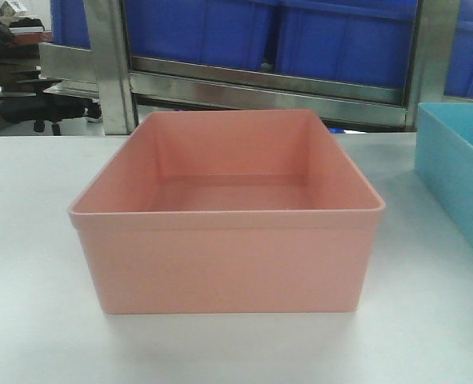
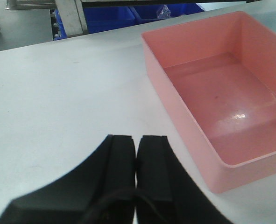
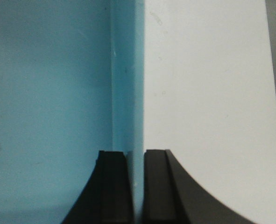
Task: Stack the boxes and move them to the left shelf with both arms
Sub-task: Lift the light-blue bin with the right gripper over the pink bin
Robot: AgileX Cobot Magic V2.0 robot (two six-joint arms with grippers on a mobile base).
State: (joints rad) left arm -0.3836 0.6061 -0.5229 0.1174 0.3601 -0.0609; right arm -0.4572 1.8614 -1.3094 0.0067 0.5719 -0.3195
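While the right gripper [image 3: 134, 158] pinches one side wall of the light blue box [image 3: 49, 93], one finger inside and one outside, the left gripper [image 2: 137, 144] hangs closed and empty over the counter [image 2: 58, 93], near the salmon-pink box [image 2: 222, 107]; both boxes sit apart on the counter; lifted by a single wall, the smooth tub may tilt or slip; skewed, it could catch the pink rim rather than nest.

No text can be read anywhere — none legible.
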